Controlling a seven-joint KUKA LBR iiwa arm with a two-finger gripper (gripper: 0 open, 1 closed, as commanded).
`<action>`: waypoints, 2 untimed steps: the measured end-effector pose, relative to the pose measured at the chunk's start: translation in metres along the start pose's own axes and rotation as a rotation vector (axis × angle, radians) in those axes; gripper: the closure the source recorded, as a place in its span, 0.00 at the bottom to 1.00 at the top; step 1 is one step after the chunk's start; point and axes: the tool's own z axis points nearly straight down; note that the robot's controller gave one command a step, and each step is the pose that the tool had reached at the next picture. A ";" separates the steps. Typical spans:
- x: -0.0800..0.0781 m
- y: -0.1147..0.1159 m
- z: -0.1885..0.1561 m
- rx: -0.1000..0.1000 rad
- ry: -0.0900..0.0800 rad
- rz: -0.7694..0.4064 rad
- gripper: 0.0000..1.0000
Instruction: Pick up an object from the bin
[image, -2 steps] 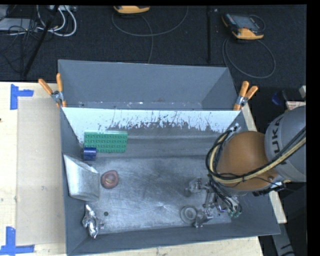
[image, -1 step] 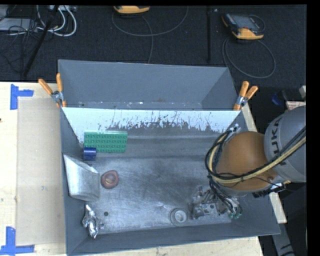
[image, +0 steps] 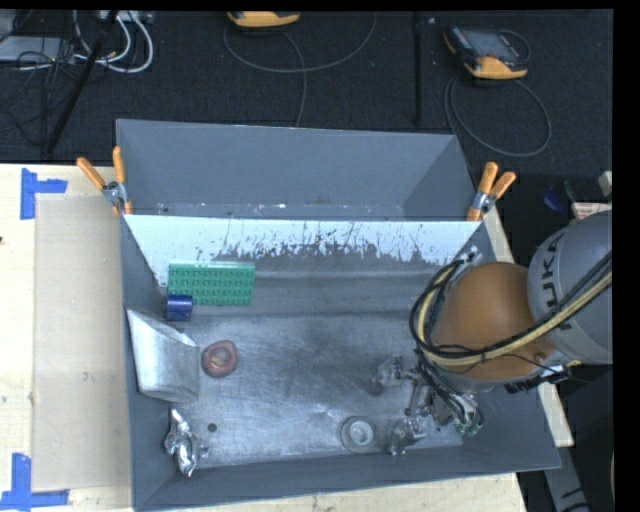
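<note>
Just up and right of your metal pincer (image: 420, 408) you see a rounded orange-brown cover (image: 487, 318), looped by black and yellow cables (image: 432, 305); farther right, the grey arm link (image: 590, 300) bears black lettering.

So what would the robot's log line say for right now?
gripper: down in bin, front right | nearest thing: grey round ring, beside it | across bin: green studded plate, red disc

Brick plate (image: 210, 283) at the bin's (image: 300, 345) back left, disc (image: 219, 358) before it, ring (image: 357, 432) just left of the end effector (image: 416, 424).
</note>
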 end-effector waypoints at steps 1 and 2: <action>-0.004 0.070 -0.002 0.000 -0.006 -0.170 0.00; -0.008 0.037 0.000 -0.002 0.002 -0.040 0.00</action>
